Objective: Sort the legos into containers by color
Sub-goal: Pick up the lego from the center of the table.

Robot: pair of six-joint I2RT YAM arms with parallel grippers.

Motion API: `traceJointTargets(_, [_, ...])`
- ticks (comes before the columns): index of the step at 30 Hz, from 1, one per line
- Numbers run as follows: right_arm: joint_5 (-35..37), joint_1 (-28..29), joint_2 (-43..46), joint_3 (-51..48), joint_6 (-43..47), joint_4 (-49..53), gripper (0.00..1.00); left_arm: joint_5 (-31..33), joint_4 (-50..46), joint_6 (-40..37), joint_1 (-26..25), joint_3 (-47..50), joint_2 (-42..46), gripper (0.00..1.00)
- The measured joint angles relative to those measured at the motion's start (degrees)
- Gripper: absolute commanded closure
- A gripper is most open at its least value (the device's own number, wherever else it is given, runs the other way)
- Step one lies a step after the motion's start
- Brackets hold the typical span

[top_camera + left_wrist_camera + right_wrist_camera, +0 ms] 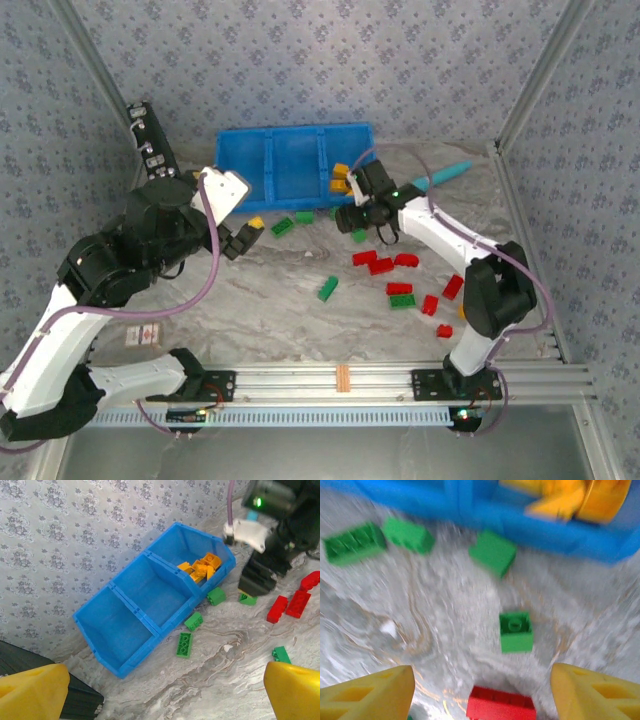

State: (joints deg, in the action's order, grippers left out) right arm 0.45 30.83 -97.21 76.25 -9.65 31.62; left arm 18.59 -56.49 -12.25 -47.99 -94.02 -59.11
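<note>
- The orange-yellow legos (202, 567) lie heaped in the right-hand compartment of the blue bin (245, 160), which sits at the far side of the marbled table (260, 290).
- Green legos (184, 644) are scattered on the table just in front of the bin; another (328, 288) lies nearer the middle.
- Red legos (380, 263) are spread over the table's right half.
- The right gripper (355, 218) hangs low just in front of the bin's right compartment, jaws well apart and gripping nothing. From its blurred wrist view, a small green brick (516, 631) lies on the table ahead of its yellow fingertips (370, 695), and a red brick (501, 705) lies nearer.
- The left gripper (165, 690) hovers left of centre, facing the bin, jaws spread wide with nothing between them.
- A teal stick (445, 175) lies right of the bin; a black panel (150, 140) stands to its left.
</note>
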Motion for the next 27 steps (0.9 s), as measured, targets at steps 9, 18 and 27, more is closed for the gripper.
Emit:
traceJointTargets(9, [2.84, 1.22, -2.67, -4.85, -1.05, -4.04, 0.16, -1.11, -0.09, 1.18, 0.0, 0.02, -0.15, 0.0])
traceJointTargets(18, [4.15, -0.55, -9.75, -4.7, -0.98, -6.99, 0.17, -1.46, -0.35, 1.4, 0.0, 0.0, -2.95, 0.0])
traceJointTargets(27, [3.21, -2.82, -15.06, -1.46, -0.07, -8.68, 0.26, -1.46, -0.33, 1.4, 0.66, 0.0, -4.48, 0.0])
